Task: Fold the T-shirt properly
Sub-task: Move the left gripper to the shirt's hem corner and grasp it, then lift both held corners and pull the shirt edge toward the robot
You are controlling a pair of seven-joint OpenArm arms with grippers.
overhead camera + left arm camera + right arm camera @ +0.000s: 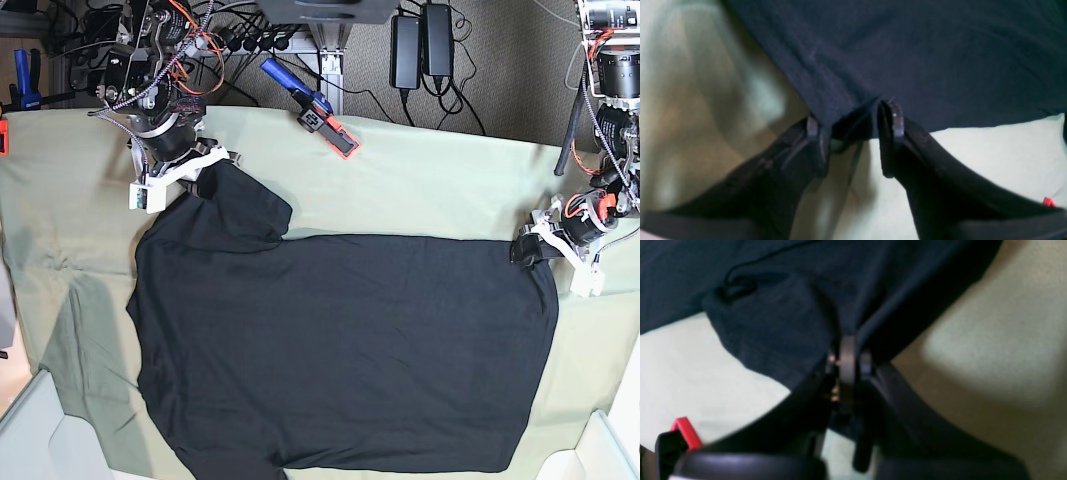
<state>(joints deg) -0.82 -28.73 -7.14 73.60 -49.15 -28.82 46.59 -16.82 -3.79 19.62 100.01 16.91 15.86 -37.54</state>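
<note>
T-shirt point(340, 350) lies spread flat, plain black side up, across the middle of the bench on the pale green cloth point(440, 180) — 0 folds visible, so the whole fold is left. Right gripper point(848, 356) at the far left corner is clamped on the sleeve. Left gripper point(853, 128) at the right edge has fingers parted around the hem corner, fabric between them — not yet pinched, as far as I can judge.

My black T-shirt point(340, 350) lies spread flat on the cloth, plain side up, one sleeve raised at its upper corner, its far edge lifted slightly.
</note>
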